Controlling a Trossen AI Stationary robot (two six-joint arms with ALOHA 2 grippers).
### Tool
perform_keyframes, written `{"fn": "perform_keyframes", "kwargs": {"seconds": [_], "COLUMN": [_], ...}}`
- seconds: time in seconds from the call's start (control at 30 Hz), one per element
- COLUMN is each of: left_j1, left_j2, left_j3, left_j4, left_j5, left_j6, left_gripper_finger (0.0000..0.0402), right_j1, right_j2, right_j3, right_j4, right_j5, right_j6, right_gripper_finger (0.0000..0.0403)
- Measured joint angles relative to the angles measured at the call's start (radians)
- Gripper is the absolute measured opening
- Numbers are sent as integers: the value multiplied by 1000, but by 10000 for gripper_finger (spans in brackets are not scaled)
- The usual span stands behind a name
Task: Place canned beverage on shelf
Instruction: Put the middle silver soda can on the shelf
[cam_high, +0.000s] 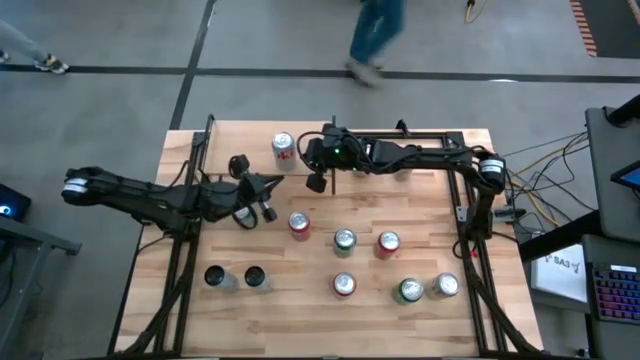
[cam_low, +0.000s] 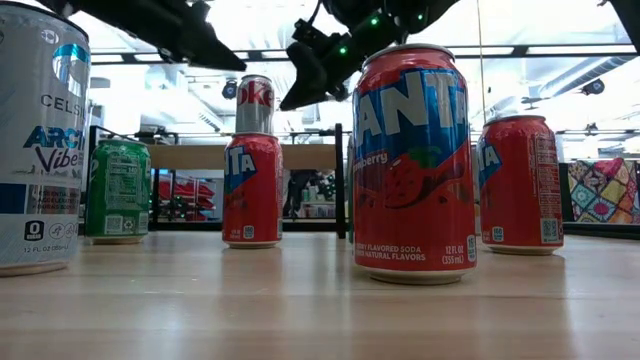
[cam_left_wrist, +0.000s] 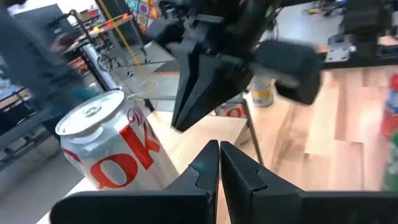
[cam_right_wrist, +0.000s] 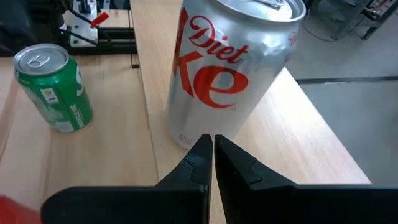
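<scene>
1. A smooth silver Diet Coke can (cam_high: 283, 146) stands upright on the light wood shelf (cam_high: 300, 135) (thin black posts).
2. On the plank table (cam_high: 300, 300): three red Fanta cans, three green.
3. Left gripper (cam_high: 268, 198) and right gripper (cam_high: 318, 183) are both closed, empty, near the can.

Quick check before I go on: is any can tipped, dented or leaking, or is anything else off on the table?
Nothing stands out. The Diet Coke can stands upright on the shelf; the other cans on the table stand upright, with no spill visible. Both grippers, left and right, are empty with shut jaws.
</scene>
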Motion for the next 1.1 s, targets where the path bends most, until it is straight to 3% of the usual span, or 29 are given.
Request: {"fn": "perform_keyframes", "kwargs": {"seconds": [0.27, 0.83, 1.1], "left_j1": [68, 203, 209], "left_j2": [98, 191, 190], "left_j3": [0, 2, 2], "left_j4": [111, 185, 180], "left_j5": [-2, -3, -108], "left_j6": [-2, 4, 17], "left_gripper_finger": [0, 0, 0], "right_j1": [20, 65, 74], "right_j2": [-50, -90, -91], "right_j3": [0, 0, 0], "right_j4": [-88, -148, -183], "right_j5": [8, 9, 9], "right_j6": [6, 16, 28], "right_gripper_finger": [9, 9, 9]}}
